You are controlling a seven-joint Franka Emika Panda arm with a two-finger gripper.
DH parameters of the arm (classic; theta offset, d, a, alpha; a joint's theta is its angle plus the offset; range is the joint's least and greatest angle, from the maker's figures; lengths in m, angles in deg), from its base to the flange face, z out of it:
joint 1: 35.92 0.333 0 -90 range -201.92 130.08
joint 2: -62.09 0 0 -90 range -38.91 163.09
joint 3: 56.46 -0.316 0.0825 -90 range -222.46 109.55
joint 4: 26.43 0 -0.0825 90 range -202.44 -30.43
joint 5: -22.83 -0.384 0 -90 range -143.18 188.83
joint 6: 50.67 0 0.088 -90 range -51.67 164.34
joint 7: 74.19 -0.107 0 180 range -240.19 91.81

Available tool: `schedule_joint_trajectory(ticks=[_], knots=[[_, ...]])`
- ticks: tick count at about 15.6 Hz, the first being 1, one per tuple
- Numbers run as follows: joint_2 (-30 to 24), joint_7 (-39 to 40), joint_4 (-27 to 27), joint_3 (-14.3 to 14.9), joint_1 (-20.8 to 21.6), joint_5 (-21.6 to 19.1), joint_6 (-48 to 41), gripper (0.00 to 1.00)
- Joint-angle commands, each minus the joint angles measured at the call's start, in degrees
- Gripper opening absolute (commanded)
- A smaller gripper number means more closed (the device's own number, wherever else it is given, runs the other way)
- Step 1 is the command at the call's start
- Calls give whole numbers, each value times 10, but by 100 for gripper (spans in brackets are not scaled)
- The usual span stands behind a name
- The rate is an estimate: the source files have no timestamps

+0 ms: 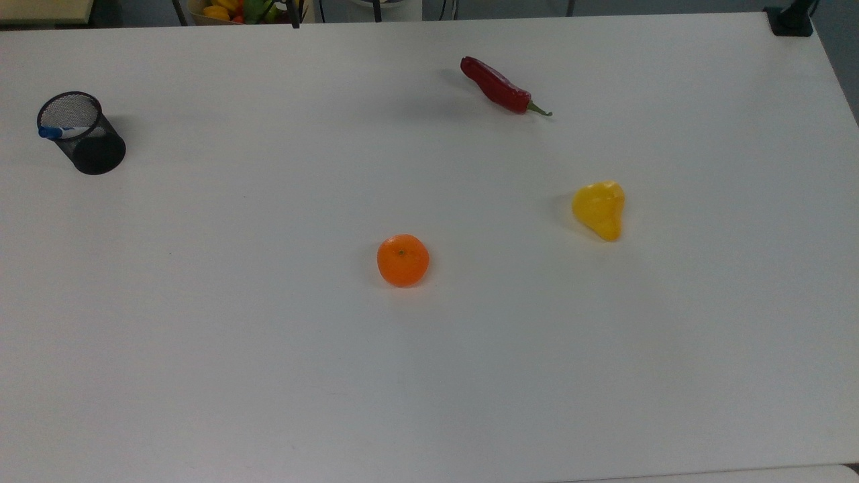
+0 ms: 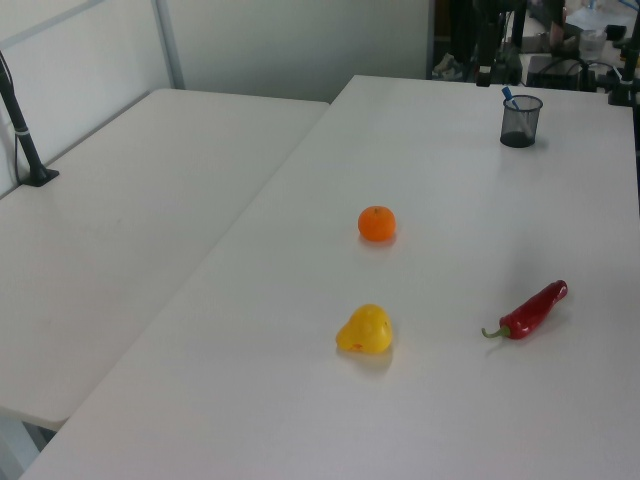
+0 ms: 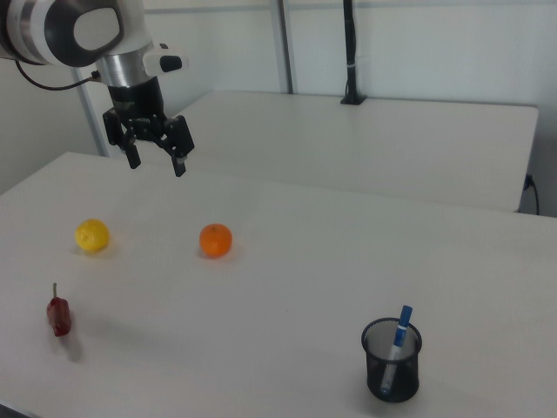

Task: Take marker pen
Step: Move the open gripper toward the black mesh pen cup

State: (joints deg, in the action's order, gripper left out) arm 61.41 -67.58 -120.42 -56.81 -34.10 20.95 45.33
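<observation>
Inside mesh cup (image 3: 392,360), marker pen (image 3: 399,334) upright; end effector (image 3: 157,161) spread, apparently well above orange (image 3: 215,240).

An orange (image 1: 402,260) is seen mid-bench (image 1: 268,369). In the top view, a yellow pepper (image 1: 599,209) is set right of the orange, a red chilli (image 1: 498,86) beyond the orange, a mesh cup (image 1: 82,133) far left of the orange.

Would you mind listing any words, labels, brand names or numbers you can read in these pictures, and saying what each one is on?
There is no readable text in any view.
The marker pen in the mesh cup: any print on its barrel is too small to read.
The orange, yellow fruit and red chili carry no labels.
The gripper and the table show no markings.
</observation>
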Motion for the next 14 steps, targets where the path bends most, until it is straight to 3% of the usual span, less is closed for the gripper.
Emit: schedule_joint_trajectory(ticks=[1,12,14], knots=[[-14,9,-15,11,11,6,16,100],[-15,9,-15,11,8,7,21,100],[-14,17,-15,23,6,6,22,100]])
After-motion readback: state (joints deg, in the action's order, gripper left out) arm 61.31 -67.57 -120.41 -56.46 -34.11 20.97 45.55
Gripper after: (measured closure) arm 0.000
